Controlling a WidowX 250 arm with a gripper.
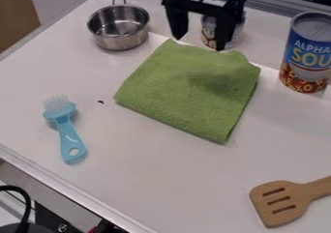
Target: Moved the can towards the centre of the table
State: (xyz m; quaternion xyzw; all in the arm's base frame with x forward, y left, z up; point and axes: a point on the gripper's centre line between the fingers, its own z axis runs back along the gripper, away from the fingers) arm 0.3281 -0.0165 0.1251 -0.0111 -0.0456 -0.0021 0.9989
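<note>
See a blue-and-red can at two o'clock, slightly cropped. Find an open gripper at one, partly hiding a smaller can.

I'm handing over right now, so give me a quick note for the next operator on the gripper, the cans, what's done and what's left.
Gripper: open, above the far edge of the green cloth, holding nothing.
Cans: the small can stands beyond the cloth, partly hidden by the gripper; the larger soup can stands upright at the view's right. Which one is meant, I can't tell.
Done: neither can is at the table's centre.
Left: confirm which can, grasp it, set it nearer the centre, release. The cloth may be in the way.
</note>
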